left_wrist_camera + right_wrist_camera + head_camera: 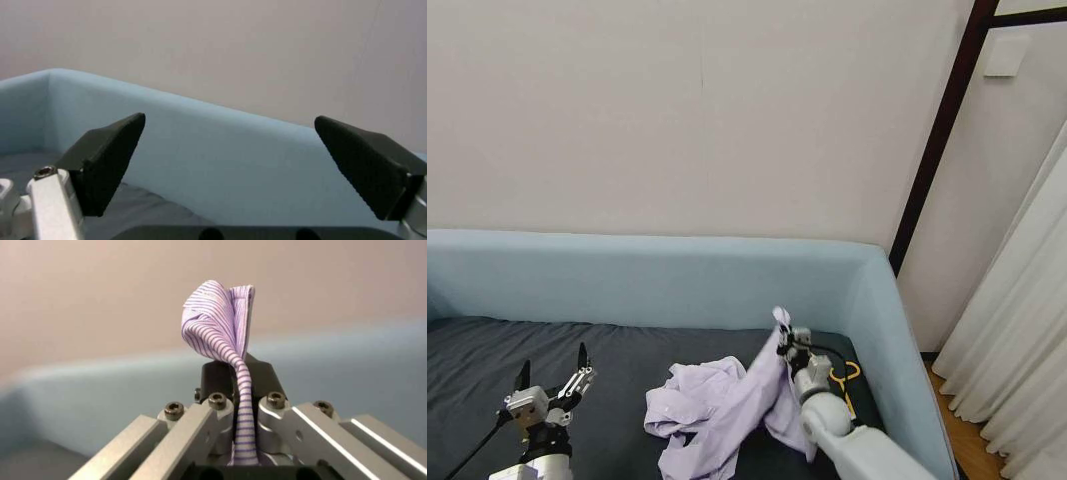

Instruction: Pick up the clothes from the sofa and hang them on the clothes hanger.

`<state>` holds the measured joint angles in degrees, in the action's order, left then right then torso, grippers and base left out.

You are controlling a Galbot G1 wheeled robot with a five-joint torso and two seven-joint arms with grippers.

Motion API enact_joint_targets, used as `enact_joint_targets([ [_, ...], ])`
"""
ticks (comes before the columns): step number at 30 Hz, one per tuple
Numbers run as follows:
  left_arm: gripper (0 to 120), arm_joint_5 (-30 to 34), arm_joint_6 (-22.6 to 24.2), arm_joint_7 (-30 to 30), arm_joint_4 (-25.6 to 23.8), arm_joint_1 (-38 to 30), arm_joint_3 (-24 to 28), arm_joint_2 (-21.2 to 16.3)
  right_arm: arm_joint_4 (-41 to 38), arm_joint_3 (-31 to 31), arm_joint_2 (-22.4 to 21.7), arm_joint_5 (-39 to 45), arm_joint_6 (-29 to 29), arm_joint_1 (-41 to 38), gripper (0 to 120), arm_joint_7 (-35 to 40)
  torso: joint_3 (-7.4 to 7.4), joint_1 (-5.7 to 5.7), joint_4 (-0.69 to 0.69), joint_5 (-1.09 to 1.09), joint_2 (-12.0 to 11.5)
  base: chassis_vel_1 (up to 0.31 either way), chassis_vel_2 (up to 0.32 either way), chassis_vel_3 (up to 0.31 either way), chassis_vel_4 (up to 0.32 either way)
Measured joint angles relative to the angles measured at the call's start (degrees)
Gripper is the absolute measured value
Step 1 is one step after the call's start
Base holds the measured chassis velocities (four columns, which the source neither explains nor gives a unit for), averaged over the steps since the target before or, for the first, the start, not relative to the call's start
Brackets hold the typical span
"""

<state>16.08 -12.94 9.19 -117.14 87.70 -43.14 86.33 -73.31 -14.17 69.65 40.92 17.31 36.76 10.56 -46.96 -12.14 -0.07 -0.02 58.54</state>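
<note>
Sofa (677, 275): pale blue back and side wall, dark grey seat. It bears the garment.

Shirt (717, 405): lilac with fine stripes, crumpled on the seat towards my right end of the sofa. One fold is drawn up into a peak above the heap; the rest trails down and lies on the cushion.

Right end effector (783, 330): clenched on that raised fold. In the right wrist view the striped cloth runs between the closed jaws and blooms out past the tips.

Left end effector (554, 372): released, jaws spread wide, above bare seat on my left, well apart from the shirt.

Yellow loop (849, 374): lies on the seat just beside my right arm. I cannot tell what it is.

Step in hand, as I judge it: the pick-up, with the grasp made and the lift partly done. The next move calls for raising the arm until the hem clears the cushion, with the pinch kept firm, since only a thin fold is caught and it may slip.
</note>
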Motion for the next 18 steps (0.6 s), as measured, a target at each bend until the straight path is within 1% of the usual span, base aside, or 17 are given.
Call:
enact_joint_targets([
  [1,100,-0.08,0.0,0.0,-0.06,0.05,0.01,0.11,-0.15,-0.3,-0.53,2.42,2.67,-1.49,0,-4.79,0.0,0.0,0.01,-0.01,0.0,0.0,0.0,0.0,0.0],
  [2,100,-0.16,0.0,0.01,-0.08,0.12,0.02,0.24,-0.29,-1.02,-1.31,6.49,6.31,-3.85,0,-11.95,0.0,0.0,0.01,-0.02,0.0,0.0,0.0,0.0,0.0],
  [3,100,-0.16,0.0,0.01,-0.08,0.12,0.02,0.24,-0.29,-1.02,-1.31,6.49,6.31,-3.85,0,-11.95,0.0,0.0,0.01,-0.02,0.0,0.0,0.0,0.0,0.0],
  [5,100,-0.31,-0.04,0.02,-0.09,0.26,0.04,0.55,-0.34,-3.64,-2.44,16.09,12.09,-9.92,0,-26.1,0.0,0.0,0.0,0.0,0.0,0.0,0.0,0.0,0.0],
  [6,100,-0.33,-0.17,0.02,-0.04,0.29,0.02,0.67,-0.61,-5.08,-2.78,20.71,13.1,-13.13,0,-31.78,0.0,0.0,0.0,-0.01,0.0,0.0,0.0,0.0,0.0],
  [7,100,-0.33,-0.17,0.02,-0.04,0.29,0.02,0.67,-0.61,-5.08,-2.78,20.71,13.1,-13.13,0,-31.78,0.0,0.0,0.0,-0.01,0.0,0.0,0.0,0.0,0.0],
  [9,100,-0.3,-0.34,0.03,0.2,0.21,-0.25,0.85,-1.41,-8.07,-2.77,30.06,13.17,-20.27,0,-43.35,0.0,0.0,0.02,-0.02,0.0,0.0,0.0,0.0,0.0],
  [12,100,-0.14,-0.38,0.08,0.39,-0.01,-0.42,1.01,-1.36,-11.25,-1.37,36.35,11.19,-26.97,0,-50.25,0.0,0.0,0.0,-0.02,0.0,0.0,0.0,0.0,0.0],
  [13,100,-0.14,-0.38,0.08,0.39,-0.01,-0.42,1.01,-1.36,-11.25,-1.37,36.35,11.19,-26.97,0,-50.25,0.0,0.0,0.0,-0.02,0.0,0.0,0.0,0.0,0.0],
  [15,100,0.34,-0.42,0.19,0.77,-0.22,0.44,1.28,-0.59,-13.78,0.89,39.04,9.79,-31.57,0,-51.75,0.0,0.0,0.01,-0.01,0.0,0.0,0.0,0.0,0.0],
  [16,100,1.25,-0.69,-0.23,0.99,-0.36,1.09,1.32,-0.47,-14.35,1.78,39.36,9.51,-32.74,0,-51.74,0.0,0.0,0.01,-0.03,0.0,0.0,0.0,0.0,0.0],
  [18,100,5.14,-2.1,-3.12,1.48,-0.69,2.63,1.14,-0.43,-15.22,3.37,39.46,9.21,-34.09,0,-51.4,0.0,0.0,0.02,-0.03,0.0,0.0,0.0,0.0,0.0],
])
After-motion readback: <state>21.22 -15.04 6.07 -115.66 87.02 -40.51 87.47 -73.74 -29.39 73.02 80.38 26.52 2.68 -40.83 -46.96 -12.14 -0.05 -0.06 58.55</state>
